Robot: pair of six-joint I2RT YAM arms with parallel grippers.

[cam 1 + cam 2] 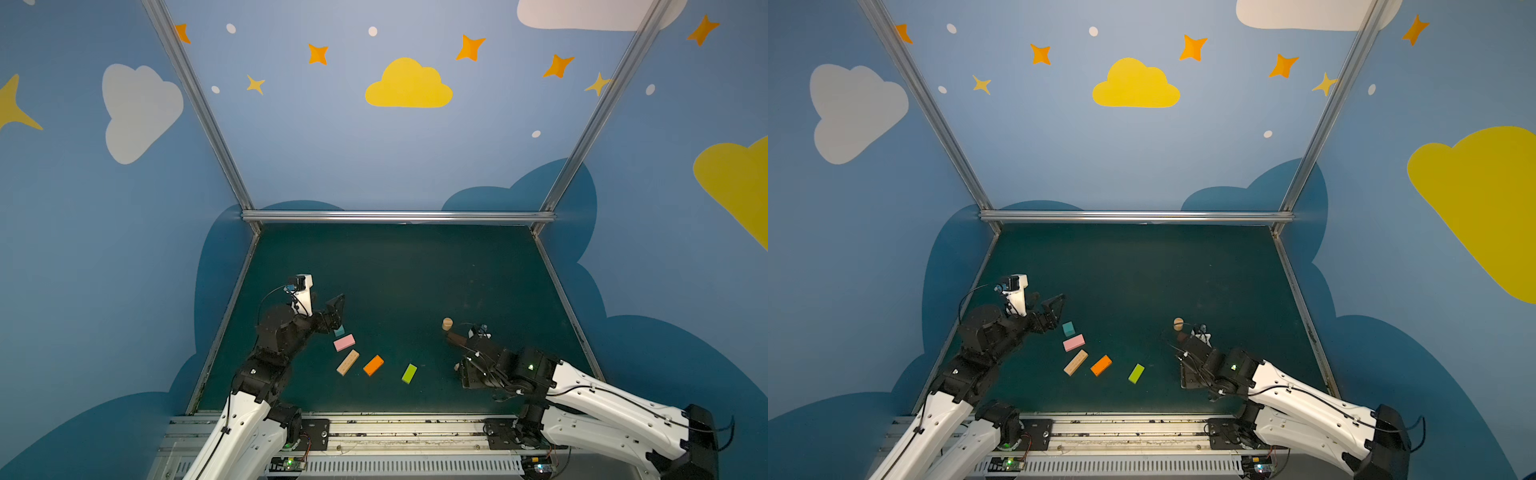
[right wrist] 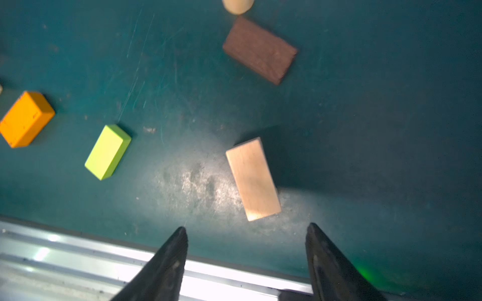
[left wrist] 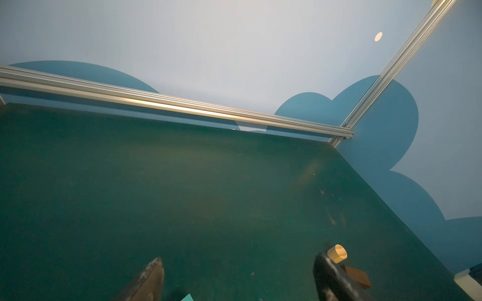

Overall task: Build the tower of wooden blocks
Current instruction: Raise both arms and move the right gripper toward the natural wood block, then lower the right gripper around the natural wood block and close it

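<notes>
The blocks lie loose on the green mat, none stacked. In both top views a teal cube (image 1: 339,331), pink brick (image 1: 344,342), tan plank (image 1: 348,362), orange brick (image 1: 373,365) and lime green brick (image 1: 409,373) run in a row. My left gripper (image 1: 336,306) hangs open and empty just behind the teal cube (image 1: 1068,328). A tan short cylinder (image 1: 447,323) stands next to the dark brown brick (image 2: 259,49). My right gripper (image 2: 246,229) is open above a tan block (image 2: 253,179) lying flat, with its tips short of the block.
An aluminium rail (image 2: 78,247) runs along the mat's front edge right under the right gripper. Another rail (image 1: 399,216) and blue painted walls close the back and sides. The far half of the mat (image 1: 395,270) holds no blocks.
</notes>
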